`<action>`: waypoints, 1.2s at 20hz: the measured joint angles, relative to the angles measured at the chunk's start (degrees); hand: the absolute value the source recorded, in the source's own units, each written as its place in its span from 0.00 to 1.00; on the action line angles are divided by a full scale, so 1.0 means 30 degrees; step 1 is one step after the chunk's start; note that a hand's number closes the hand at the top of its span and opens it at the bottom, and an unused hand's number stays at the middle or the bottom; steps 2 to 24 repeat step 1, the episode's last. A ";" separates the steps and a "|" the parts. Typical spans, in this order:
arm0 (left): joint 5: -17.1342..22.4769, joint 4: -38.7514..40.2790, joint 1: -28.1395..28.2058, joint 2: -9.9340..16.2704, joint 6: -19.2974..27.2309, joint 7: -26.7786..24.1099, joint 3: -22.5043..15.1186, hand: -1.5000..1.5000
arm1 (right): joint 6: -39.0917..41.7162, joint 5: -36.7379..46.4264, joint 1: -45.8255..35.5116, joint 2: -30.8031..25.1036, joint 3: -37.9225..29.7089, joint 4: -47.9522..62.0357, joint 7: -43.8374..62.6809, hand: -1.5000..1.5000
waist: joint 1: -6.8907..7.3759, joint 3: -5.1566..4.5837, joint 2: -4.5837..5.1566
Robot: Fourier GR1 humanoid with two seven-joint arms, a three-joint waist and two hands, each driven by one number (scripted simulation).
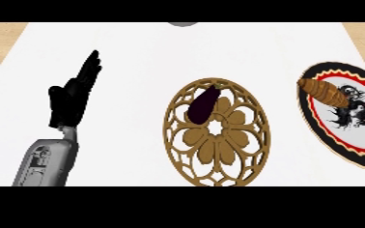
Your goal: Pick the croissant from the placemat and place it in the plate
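Head view shows the brown ridged croissant (327,92), likely light and flaky, best cradled mid-body, while the black left hand (74,94) rests open, fingers straight.

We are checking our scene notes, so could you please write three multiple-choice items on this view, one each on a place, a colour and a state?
1. Where does the croissant lie?
A. on the placemat at the right edge
B. on the brown openwork plate
C. in the left hand

2. What colour is the eggplant on the plate?
A. green
B. dark purple
C. white

3. How is the left hand?
A. curled round the croissant
B. pressing on the plate
C. open, holding nothing

Answers: 1 A, it rests on the placemat's upper part; 2 B, dark purple against brown; 3 C, its fingers are straight.
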 measured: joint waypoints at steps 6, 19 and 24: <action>-0.0049 0.0049 0.0066 -0.0054 0.0010 -0.0117 -0.0062 0.50 | 0.0024 -0.0018 0.0165 -0.0050 -0.0008 0.0034 -0.0073 0.00 | -0.0017 0.0013 0.0004; -0.0049 0.0049 0.0066 -0.0054 0.0010 -0.0117 -0.0062 0.50 | 0.0024 -0.0018 0.0165 -0.0050 -0.0008 0.0034 -0.0073 0.00 | -0.0017 0.0013 0.0004; -0.0049 0.0049 0.0066 -0.0054 0.0010 -0.0117 -0.0062 0.50 | 0.0024 -0.0018 0.0165 -0.0050 -0.0008 0.0034 -0.0073 0.00 | -0.0017 0.0013 0.0004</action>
